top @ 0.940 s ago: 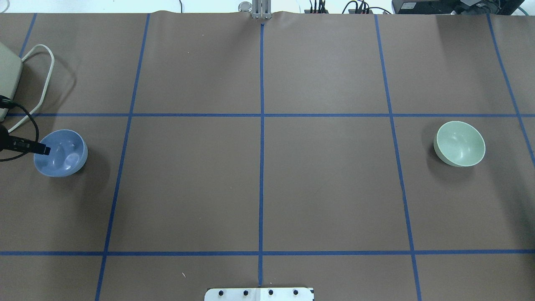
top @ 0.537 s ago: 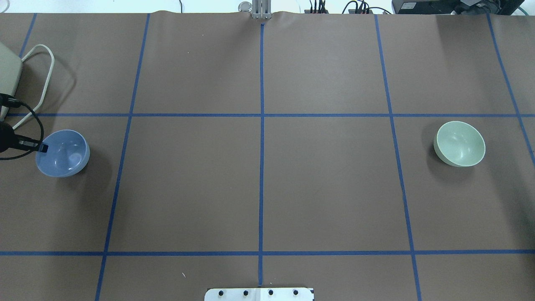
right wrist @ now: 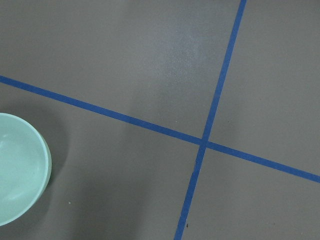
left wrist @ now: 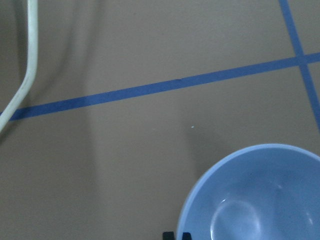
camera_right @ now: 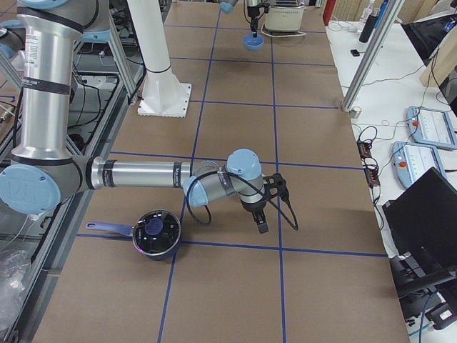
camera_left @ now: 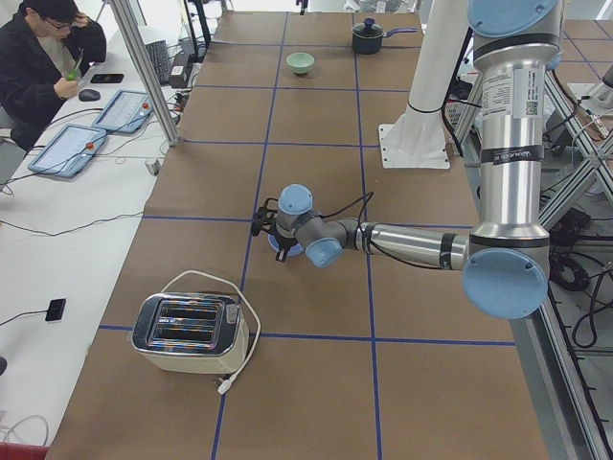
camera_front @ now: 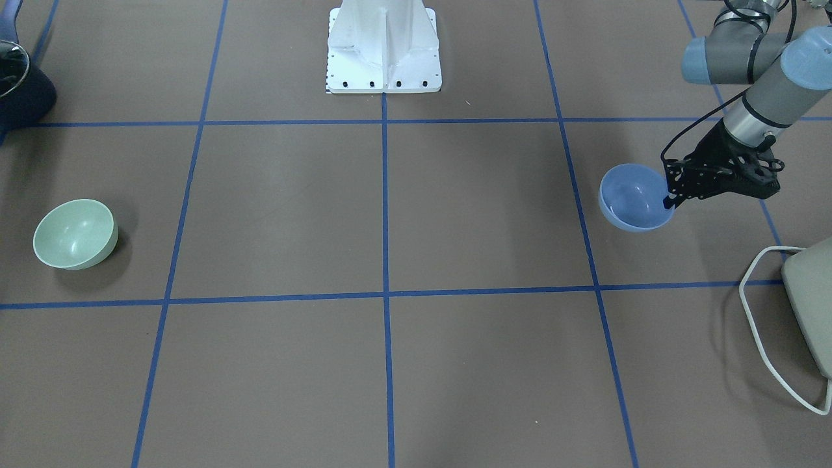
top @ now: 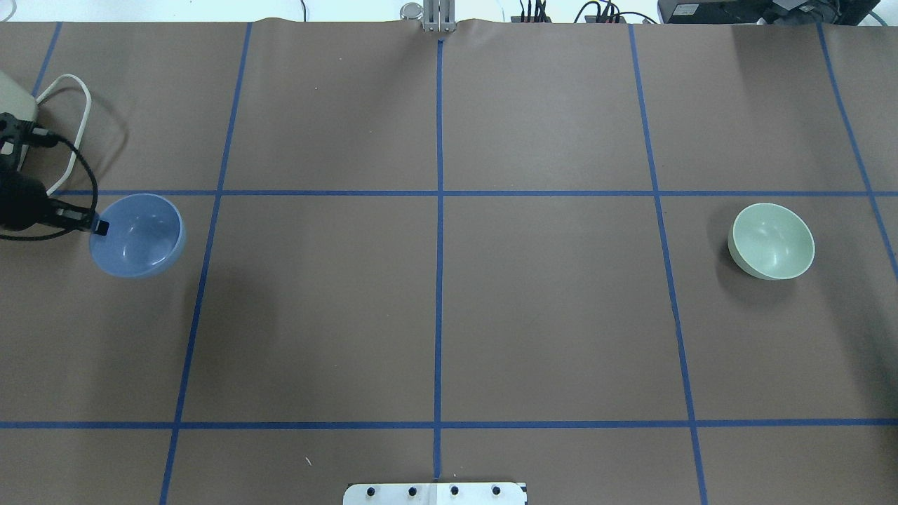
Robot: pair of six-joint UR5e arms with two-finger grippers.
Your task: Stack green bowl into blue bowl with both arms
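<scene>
Left tool [camera_front: 669, 195] has the blue bowl [camera_front: 634, 198] by its rim: closed down on the thin wall, one finger inside and one outside, on the edge nearest the toaster [camera_left: 187, 331]. From overhead the bowl's shadow falls away from it, so I judge it is hanging clear of the bench [top: 547, 315] rather than sitting on it. It hangs mouth up and close to level, at the robot's left end of the bench.

Over on the far right end, the green bowl [top: 772, 242] sits upright on the bench with nothing touching it, well apart from the blue one. The right tool [camera_right: 260, 218] shows only in the side view, pointing down above the bench beside a dark pot [camera_right: 156, 232]. Whether it is open or closed, I cannot tell. Its wrist camera catches just an edge of the green bowl, so it is near but not over it.

How will these handle? Light, stiff, glossy plastic, I'd say. That means easy to lift but slick under the pads. A one-point rim pinch lets a bowl swing or tip, so carry it gently. For the green one, the rim is the only real hold; the rounded outer wall offers nothing. They look the same size, so nesting will need a centred, level drop.
</scene>
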